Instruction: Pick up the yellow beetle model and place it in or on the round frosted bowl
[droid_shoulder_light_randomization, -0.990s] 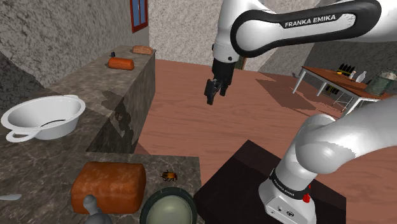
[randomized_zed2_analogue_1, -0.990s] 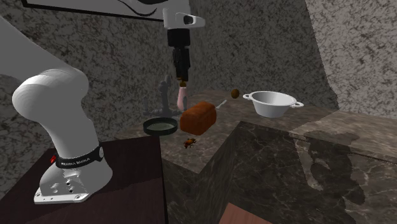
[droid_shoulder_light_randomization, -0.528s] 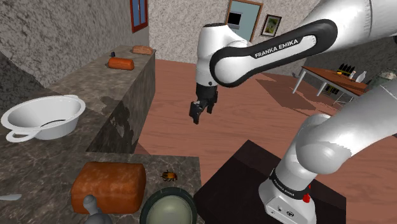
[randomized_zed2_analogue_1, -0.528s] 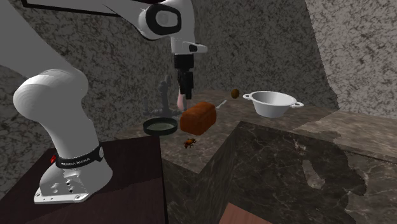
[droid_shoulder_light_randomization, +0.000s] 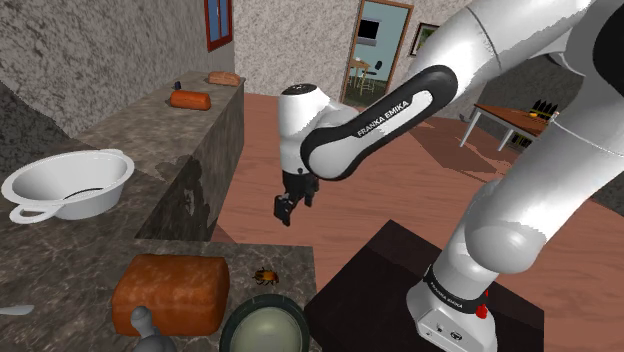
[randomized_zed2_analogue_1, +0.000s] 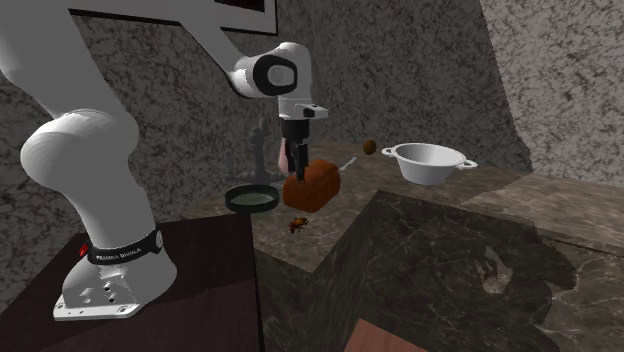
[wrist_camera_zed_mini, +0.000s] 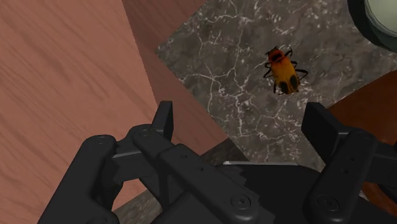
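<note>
1. My fingers (wrist_camera_zed_mini: 318, 127) are spread wide with nothing between them, hanging above the surface (droid_shoulder_light_randomization: 70, 265).
2. The yellow beetle (wrist_camera_zed_mini: 284, 71) lies flat on that surface, near the bowl (droid_shoulder_light_randomization: 265, 328), on the shoulder view's right of the loaf (droid_shoulder_light_randomization: 170, 292).
3. Its long axis points away from me, red head far, tail near.

Rough grey stone walls (droid_shoulder_light_randomization: 90, 55) stand around me. A dark marbled stone counter (droid_shoulder_light_randomization: 70, 250) runs along the wall at the shoulder view's left. Past its edge lies a reddish wood floor (droid_shoulder_light_randomization: 400, 200). High in the left wall is a red-framed window (droid_shoulder_light_randomization: 217, 20), with an open, lit doorway (droid_shoulder_light_randomization: 366, 55) further right. A white-legged table (droid_shoulder_light_randomization: 512, 114) stands at that view's right.
</note>
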